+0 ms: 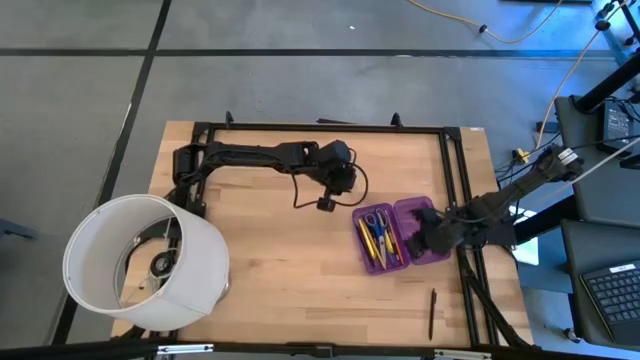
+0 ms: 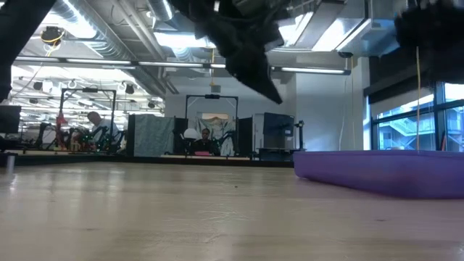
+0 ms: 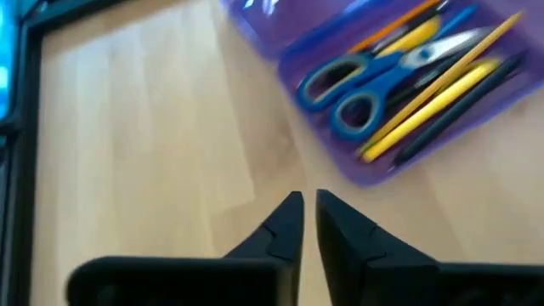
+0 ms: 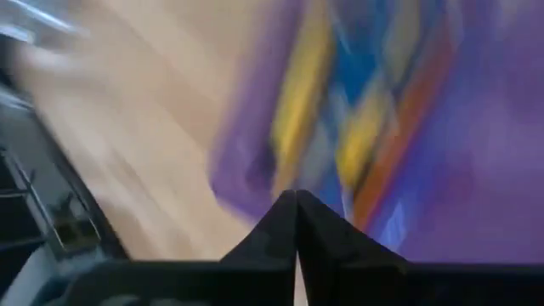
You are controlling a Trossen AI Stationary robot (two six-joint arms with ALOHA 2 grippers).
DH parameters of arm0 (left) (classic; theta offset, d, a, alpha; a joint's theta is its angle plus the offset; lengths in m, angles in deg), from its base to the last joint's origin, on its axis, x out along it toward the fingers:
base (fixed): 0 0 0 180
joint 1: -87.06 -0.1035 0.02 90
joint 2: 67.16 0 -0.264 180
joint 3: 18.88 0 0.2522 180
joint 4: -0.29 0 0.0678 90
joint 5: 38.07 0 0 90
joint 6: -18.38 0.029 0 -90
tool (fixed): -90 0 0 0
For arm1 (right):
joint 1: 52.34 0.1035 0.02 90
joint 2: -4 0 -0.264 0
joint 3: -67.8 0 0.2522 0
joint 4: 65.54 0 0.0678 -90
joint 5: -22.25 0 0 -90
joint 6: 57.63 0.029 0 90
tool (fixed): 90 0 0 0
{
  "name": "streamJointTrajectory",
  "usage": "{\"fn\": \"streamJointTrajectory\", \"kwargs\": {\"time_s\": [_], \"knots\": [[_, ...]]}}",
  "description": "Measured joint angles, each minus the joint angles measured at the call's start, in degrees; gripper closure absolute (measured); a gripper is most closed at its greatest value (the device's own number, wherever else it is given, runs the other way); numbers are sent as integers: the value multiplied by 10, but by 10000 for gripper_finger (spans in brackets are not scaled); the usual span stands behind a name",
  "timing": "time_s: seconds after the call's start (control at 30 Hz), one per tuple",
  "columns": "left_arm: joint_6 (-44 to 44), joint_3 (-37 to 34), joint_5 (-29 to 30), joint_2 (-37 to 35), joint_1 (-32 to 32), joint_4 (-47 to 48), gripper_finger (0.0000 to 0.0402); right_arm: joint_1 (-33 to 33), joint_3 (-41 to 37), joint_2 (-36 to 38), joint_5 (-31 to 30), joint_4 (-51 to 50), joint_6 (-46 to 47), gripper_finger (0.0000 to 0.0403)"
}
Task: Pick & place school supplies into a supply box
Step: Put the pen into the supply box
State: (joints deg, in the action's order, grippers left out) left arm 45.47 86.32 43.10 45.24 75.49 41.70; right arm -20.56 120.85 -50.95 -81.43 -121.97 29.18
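Most supplies look packed already; judged step in hand is the right arm working over the open supply box (image 1: 395,235), maybe dropping off or about to fold the lid, while one dark pen (image 1: 432,313) lies loose on the table (image 1: 270,260) near the front edge, well apart from the box. To do it well: lift the right gripper (image 1: 424,232) straight up so it doesn't drag the light case, then go for the stray pen, gripping mid-shaft with fingers across its length. Right gripper sits above the lid half of the box, fingertips pressed together in its wrist view, nothing visibly held. Blue-handled scissors (image 3: 361,85) and yellow pencils (image 3: 438,93) lie inside the tray half, beside that gripper. Left gripper (image 3: 303,223) hovers over bare wood just beside the box's far corner, fingers nearly closed with a slim gap, empty. White lampshade-like cylinder (image 1: 145,262) sits at the left front corner, clear of the work.
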Motion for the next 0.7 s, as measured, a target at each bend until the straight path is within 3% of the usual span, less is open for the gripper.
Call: {"fn": "streamJointTrajectory", "kwargs": {"time_s": [0.1, 0.17, 0.4, 0.7], "knots": [[0, -13, 12, 0, -13, -8, 345, 17, 2, -38, 127, -6, 121, 394], [1, -21, 12, 0, -22, -10, 322, 32, 2, -65, 178, 11, 169, 394], [-8, -22, 13, 0, -44, -19, 261, 70, 3, -111, 210, 85, 243, 371], [-44, -21, 13, 0, -47, -24, 244, 110, 3, -117, 264, 83, 331, 326]]}}
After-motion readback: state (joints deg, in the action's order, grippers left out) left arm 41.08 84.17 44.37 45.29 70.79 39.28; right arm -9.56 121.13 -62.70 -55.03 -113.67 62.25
